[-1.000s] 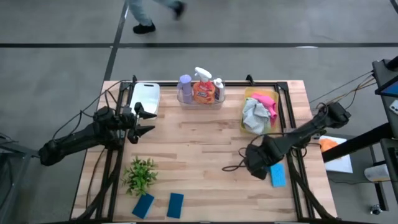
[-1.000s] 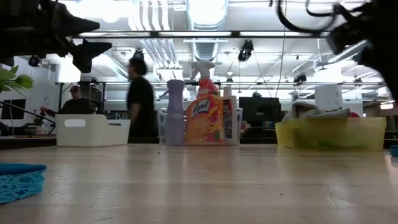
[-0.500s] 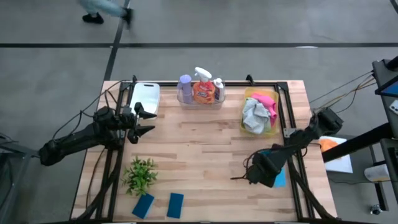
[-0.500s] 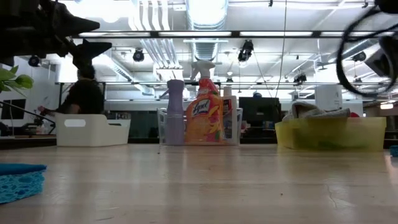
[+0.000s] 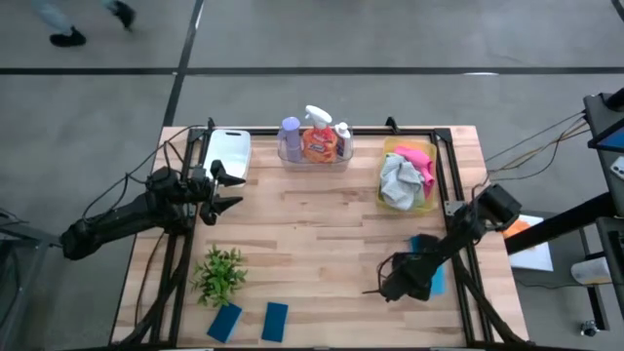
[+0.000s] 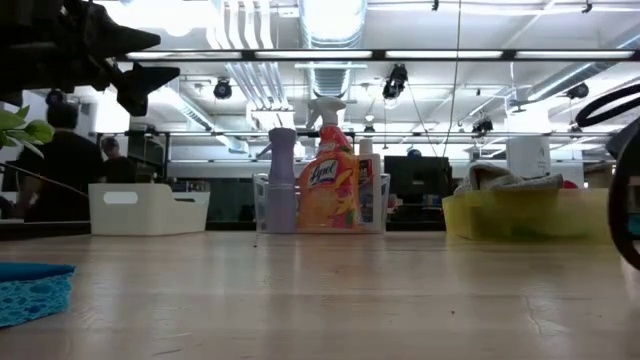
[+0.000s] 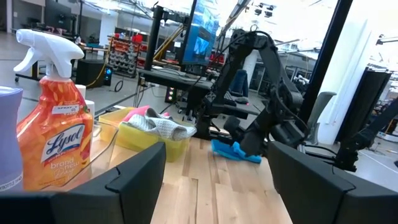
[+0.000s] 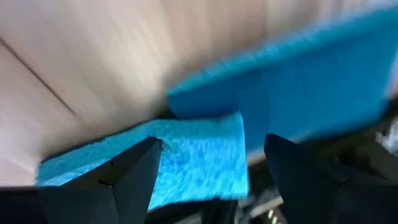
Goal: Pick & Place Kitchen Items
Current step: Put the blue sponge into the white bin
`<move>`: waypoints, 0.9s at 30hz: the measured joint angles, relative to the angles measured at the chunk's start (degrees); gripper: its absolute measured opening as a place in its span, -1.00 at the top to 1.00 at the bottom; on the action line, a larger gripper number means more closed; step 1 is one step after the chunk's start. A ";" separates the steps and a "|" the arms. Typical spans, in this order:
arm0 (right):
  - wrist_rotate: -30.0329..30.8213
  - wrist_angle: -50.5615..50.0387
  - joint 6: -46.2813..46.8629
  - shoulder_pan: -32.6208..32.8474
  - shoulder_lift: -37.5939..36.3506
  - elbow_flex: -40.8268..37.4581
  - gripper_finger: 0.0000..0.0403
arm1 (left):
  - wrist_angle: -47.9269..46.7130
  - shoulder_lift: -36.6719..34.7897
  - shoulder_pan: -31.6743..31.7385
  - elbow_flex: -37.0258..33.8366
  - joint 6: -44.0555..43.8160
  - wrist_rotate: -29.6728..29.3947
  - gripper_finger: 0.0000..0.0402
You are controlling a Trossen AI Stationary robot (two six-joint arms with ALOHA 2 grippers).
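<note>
My right gripper (image 5: 396,282) is low over the table's near right part and open. In its wrist view (image 8: 211,186) its fingers stand on either side of a blue sponge (image 8: 186,165); a second sponge (image 8: 298,93) lies just beyond. Both sponges show beside the arm in the high view (image 5: 436,281). Two more blue sponges (image 5: 225,320) (image 5: 275,321) lie at the near left. The purple bottle (image 5: 290,137), orange spray bottle (image 5: 319,142) and small white bottle (image 5: 342,136) stand in the clear tray. Pink (image 5: 415,156) and grey (image 5: 397,181) cloths lie in the yellow tray. My left gripper (image 5: 238,191) waits open at the left.
A white tray (image 5: 229,154) stands at the far left, the clear tray (image 5: 314,162) at the far middle and the yellow tray (image 5: 386,195) at the far right. A small green plant (image 5: 220,273) stands at the near left. The table's middle is bare wood. People show beyond the table.
My right gripper has gone toward the table's near edge and come lower over the blue sponges at the near right. In the low view its arm has moved out past the picture's right edge. A person has walked past the table's far side.
</note>
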 joint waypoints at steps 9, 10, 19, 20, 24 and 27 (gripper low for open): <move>15.26 6.37 -2.75 -0.27 -2.56 0.30 -0.44 | 1.11 -0.02 -0.04 0.02 -0.07 0.00 -0.43; 17.12 7.66 -3.26 -0.42 -3.12 0.26 -0.44 | 1.30 -0.04 -0.04 0.02 -0.20 -0.02 -0.43; 32.21 22.33 -12.73 -4.37 -6.61 0.26 -0.44 | 1.96 -0.04 -0.04 0.02 -0.89 -0.02 -0.43; 33.36 24.58 -14.66 -5.25 -6.61 0.26 -0.44 | 2.09 -0.04 -0.04 0.02 -0.88 -0.02 -0.43; 35.98 35.15 -23.51 -9.06 -6.57 0.24 -0.44 | 2.71 -0.04 -0.02 0.02 -0.90 -0.02 -0.43; 35.70 40.70 -28.63 -11.98 -6.57 0.36 -0.44 | 2.71 -0.04 -0.02 0.02 -0.92 -0.02 -0.43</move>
